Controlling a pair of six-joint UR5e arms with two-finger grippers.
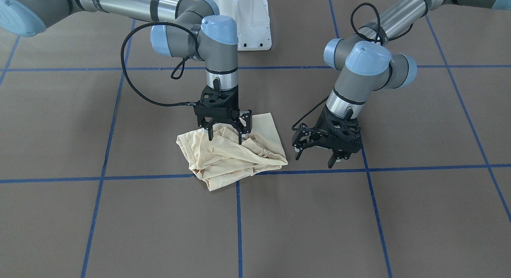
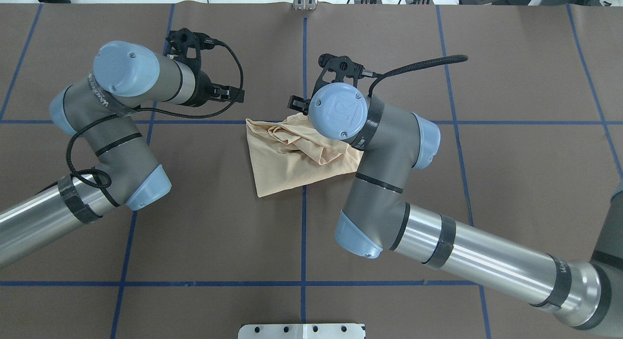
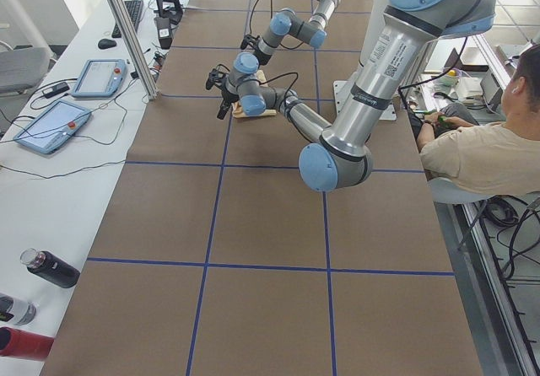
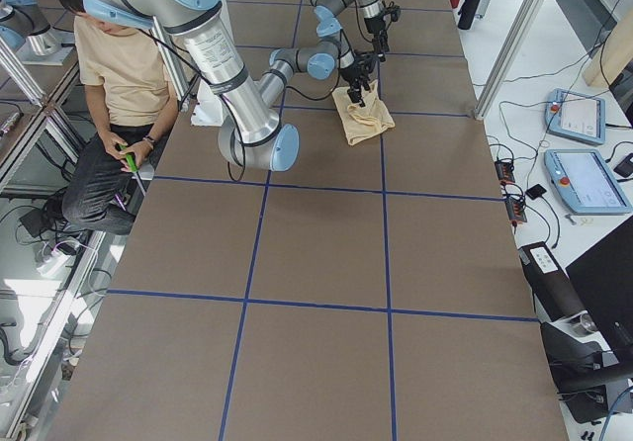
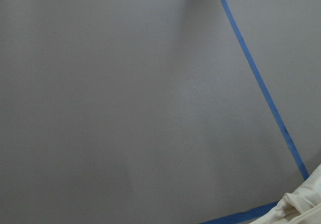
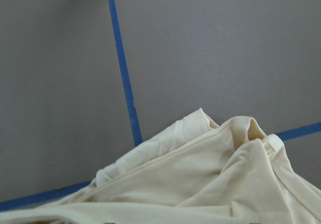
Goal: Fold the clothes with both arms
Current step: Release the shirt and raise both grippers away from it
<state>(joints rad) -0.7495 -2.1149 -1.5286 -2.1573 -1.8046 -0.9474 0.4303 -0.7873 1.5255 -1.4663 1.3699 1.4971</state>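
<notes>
The pale cream-yellow shirt lies as a crumpled, partly folded bundle on the brown table, near a crossing of blue tape lines. Its print and neck tag are hidden. It also shows in the overhead view and the right wrist view. My right gripper points down at a tilt over the shirt's back part. It is open, with its fingertips some way above the cloth. My left gripper is open and empty. It hangs tilted some way above the table, beside the shirt on my left. The left wrist view shows only a shirt corner.
The white pedestal base stands behind the shirt. Blue tape lines divide the brown table cover into squares. A seated operator is beside the robot. A side bench holds control pendants and bottles.
</notes>
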